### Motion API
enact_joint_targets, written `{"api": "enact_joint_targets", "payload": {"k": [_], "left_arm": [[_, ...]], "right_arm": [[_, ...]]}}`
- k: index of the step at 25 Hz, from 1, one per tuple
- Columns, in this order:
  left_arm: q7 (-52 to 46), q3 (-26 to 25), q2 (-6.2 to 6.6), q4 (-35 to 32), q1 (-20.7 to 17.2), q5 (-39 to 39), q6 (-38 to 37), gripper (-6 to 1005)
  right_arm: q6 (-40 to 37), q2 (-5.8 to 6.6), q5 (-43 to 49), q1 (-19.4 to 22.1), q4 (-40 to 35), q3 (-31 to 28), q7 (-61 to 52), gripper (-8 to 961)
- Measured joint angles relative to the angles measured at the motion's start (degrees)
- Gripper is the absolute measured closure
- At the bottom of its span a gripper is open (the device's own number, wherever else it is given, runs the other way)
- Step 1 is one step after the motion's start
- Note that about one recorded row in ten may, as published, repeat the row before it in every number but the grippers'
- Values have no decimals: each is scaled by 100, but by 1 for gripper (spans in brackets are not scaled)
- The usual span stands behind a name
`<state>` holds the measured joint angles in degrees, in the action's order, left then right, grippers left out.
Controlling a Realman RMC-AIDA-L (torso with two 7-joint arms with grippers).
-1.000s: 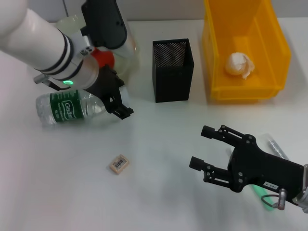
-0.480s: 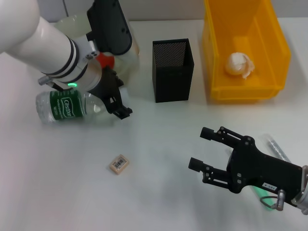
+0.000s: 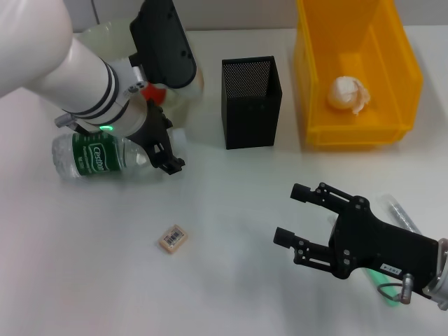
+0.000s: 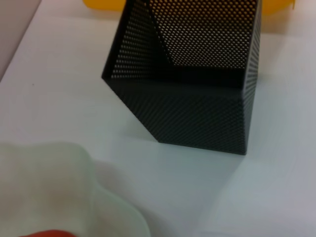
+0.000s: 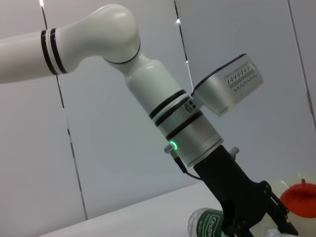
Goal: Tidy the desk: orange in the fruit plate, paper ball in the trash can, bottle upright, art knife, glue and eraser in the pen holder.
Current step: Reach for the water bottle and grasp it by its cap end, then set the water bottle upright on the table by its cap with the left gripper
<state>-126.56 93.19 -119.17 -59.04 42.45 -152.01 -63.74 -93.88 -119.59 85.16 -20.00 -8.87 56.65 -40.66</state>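
Observation:
The bottle (image 3: 98,155) lies on its side on the desk (image 3: 84,266), cap toward the pen holder (image 3: 250,101). My left gripper (image 3: 168,143) is at the bottle's cap end, open, with its fingers on either side of the neck; it also shows in the right wrist view (image 5: 252,212). The orange (image 3: 155,91) shows partly behind that arm, in the fruit plate (image 3: 105,31). The paper ball (image 3: 348,94) lies in the trash can (image 3: 392,77). The eraser (image 3: 173,239) lies on the desk in front. My right gripper (image 3: 290,213) is open and empty at the front right.
A clear tube (image 3: 400,213) and a green-tipped item (image 3: 381,281) lie beside and partly under my right gripper. The left wrist view shows the pen holder (image 4: 197,98) close, empty inside, with the plate's rim (image 4: 59,187) nearer.
My left gripper has shifted a little to the left and closer onto the bottle's neck. The bottle and my right gripper have stayed almost still.

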Motion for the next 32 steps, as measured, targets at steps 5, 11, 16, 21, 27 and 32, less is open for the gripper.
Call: {"api": "enact_joint_targets", "payload": {"k": [5,11,16,21,27,32], "left_arm": [[-33,69,0,-38,-9,-4,19,249],[-78,85,-1,-71,-10,-5,45,345],[-81,130,-1,-241,-61,-8,71,530],[-116,156,0,-564,-185,-8,-9,552],[-247,366,7,-1651,-627,20,-389,551],[-300,231,39,-2834,-1106,441,-857,552]], "right_arm": [[2,-7,0,-12,0,-3,-9,170],[5,-7,0,-14,0,-5,-28,170],[5,-4,0,-17,0,-5,-30,170],[4,-3,-20,-25,0,-5,-32,170],[3,7,-60,-48,-10,-4,-35,170],[6,7,-64,-100,-14,-5,-36,169]]}}
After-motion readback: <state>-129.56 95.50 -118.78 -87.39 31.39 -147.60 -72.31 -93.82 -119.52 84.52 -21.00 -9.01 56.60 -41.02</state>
